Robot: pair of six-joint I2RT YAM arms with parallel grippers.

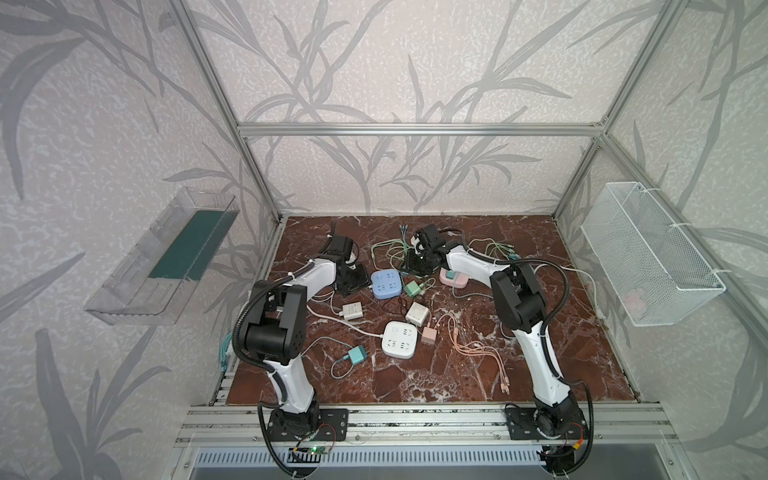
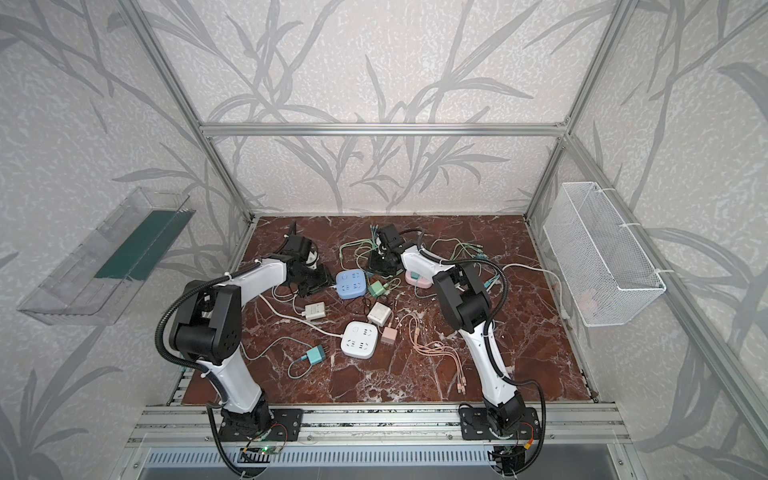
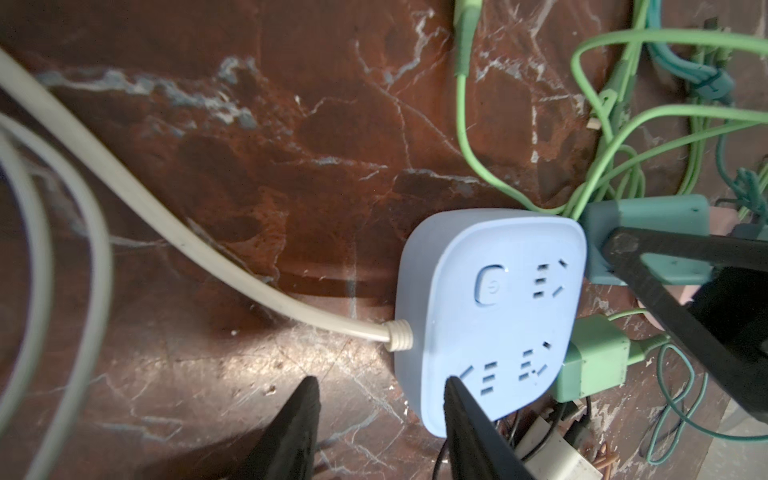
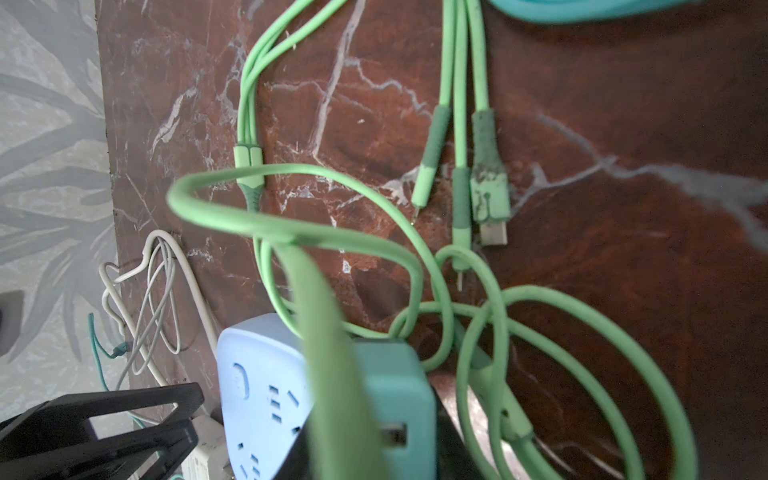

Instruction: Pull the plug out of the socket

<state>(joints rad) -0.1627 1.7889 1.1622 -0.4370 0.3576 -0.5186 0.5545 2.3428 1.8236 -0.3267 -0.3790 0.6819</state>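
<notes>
The blue socket [image 1: 386, 284] [image 3: 490, 307] lies flat on the marble table, with a cream cord [image 3: 208, 245] leaving one side. All outlets on its top face show empty. My right gripper [image 1: 417, 266] [image 4: 386, 440] is shut on a teal plug [image 3: 648, 232] [image 4: 395, 399], held just off the socket's far edge. A green cable [image 4: 324, 332] hangs blurred in front of it. My left gripper [image 1: 356, 284] [image 3: 380, 382] stands open at the socket's near corner. One fingertip [image 3: 453, 384] lies over the blue face and the other is over bare table.
A light green charger [image 1: 412, 288] [image 3: 590, 361] lies against the blue socket. Nearer the front are a white socket [image 1: 399, 338], white chargers [image 1: 352, 311], a pink charger [image 1: 429, 334] and a teal charger [image 1: 356, 354]. Green cables [image 1: 390, 249], orange cables [image 1: 478, 349] and a pink socket [image 1: 453, 277] lie around.
</notes>
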